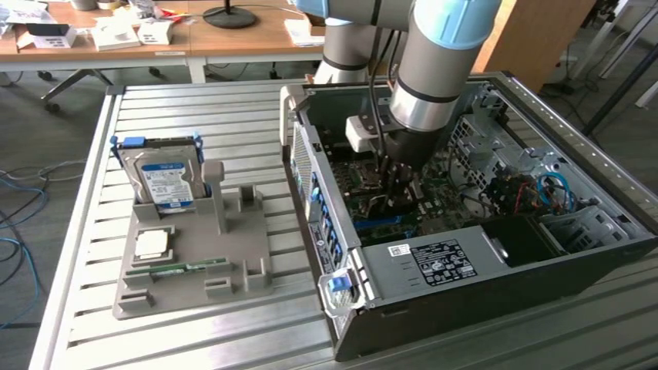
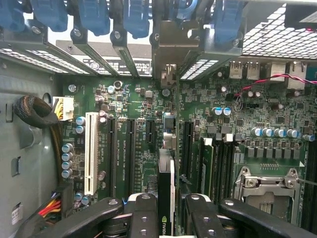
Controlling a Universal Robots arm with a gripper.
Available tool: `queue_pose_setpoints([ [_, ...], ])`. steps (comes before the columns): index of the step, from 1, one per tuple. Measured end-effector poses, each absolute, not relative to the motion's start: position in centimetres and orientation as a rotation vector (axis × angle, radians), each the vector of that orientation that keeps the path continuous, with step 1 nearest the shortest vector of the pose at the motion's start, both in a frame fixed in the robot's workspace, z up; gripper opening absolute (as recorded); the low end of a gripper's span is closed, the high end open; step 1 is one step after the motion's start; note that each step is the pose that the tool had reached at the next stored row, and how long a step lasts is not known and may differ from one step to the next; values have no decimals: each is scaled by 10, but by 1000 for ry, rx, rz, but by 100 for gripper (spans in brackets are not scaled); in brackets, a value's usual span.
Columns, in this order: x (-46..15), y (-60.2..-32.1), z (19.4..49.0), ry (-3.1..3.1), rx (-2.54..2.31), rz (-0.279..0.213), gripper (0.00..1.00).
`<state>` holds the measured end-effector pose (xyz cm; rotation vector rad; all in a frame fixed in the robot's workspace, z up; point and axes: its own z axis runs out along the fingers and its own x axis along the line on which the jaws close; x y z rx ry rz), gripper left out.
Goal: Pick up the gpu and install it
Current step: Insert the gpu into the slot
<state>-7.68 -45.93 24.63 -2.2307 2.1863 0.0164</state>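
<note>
The gpu (image 2: 167, 174) stands edge-on between my two black fingers (image 2: 144, 214), a dark thin card with a logo on its edge. My gripper (image 2: 166, 214) is shut on it, low over the green motherboard (image 2: 133, 148). The card's metal bracket (image 2: 168, 49) lies among the rear slot openings of the case. I cannot tell whether the card's lower edge sits in a slot. In the exterior view my gripper (image 1: 397, 182) reaches down inside the open computer case (image 1: 452, 262), and the arm hides the card there.
A white slot (image 2: 90, 153) and black slots run beside the card. Memory sticks (image 2: 208, 163) and the processor socket (image 2: 267, 191) lie on its other side. On the exterior view's left, a grey holder (image 1: 190, 266) carries a blue-labelled hard drive (image 1: 165, 179) and a green memory stick (image 1: 190, 267).
</note>
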Motion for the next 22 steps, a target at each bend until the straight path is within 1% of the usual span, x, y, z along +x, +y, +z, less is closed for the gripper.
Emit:
queue_pose_setpoints([
  [22,-77,-460,246,2219,-2200,14,26],
])
